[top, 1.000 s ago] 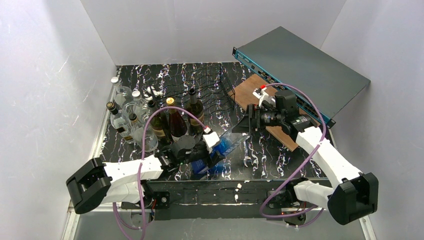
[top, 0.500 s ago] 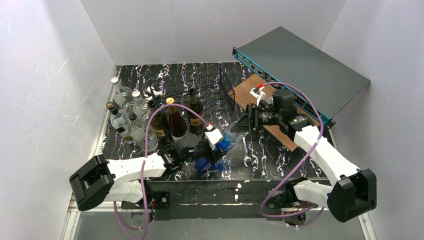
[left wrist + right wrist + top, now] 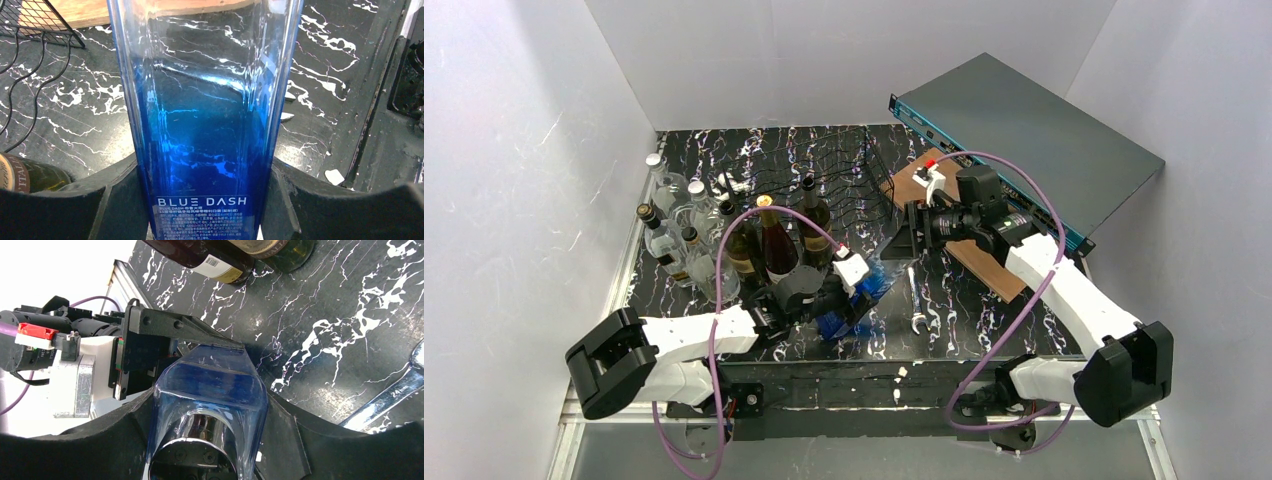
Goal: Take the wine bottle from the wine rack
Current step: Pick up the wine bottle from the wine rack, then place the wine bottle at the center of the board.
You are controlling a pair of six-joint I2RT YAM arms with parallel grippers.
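Observation:
The wine bottle (image 3: 871, 284) is a clear-to-blue square bottle marked BLUE DASH (image 3: 205, 125). It lies tilted between my two arms, in front of the black wire wine rack (image 3: 844, 175) and off it. My left gripper (image 3: 849, 300) is shut on its lower, blue end, both pads pressed to its sides (image 3: 205, 200). My right gripper (image 3: 911, 240) is shut on its upper end. In the right wrist view the bottle's clear shoulder (image 3: 210, 390) fills the gap between the fingers (image 3: 207, 430), with the shiny cap nearest the camera.
Several upright bottles (image 3: 744, 240) stand left of the rack, close to my left arm. A wrench (image 3: 914, 300) lies on the marbled table under the right gripper. A wooden board (image 3: 964, 230) and a flat grey box (image 3: 1024, 140) are at the back right.
My right gripper has closed onto the bottle's upper end and shifted slightly left and back. The left gripper keeps its hold and has edged right.

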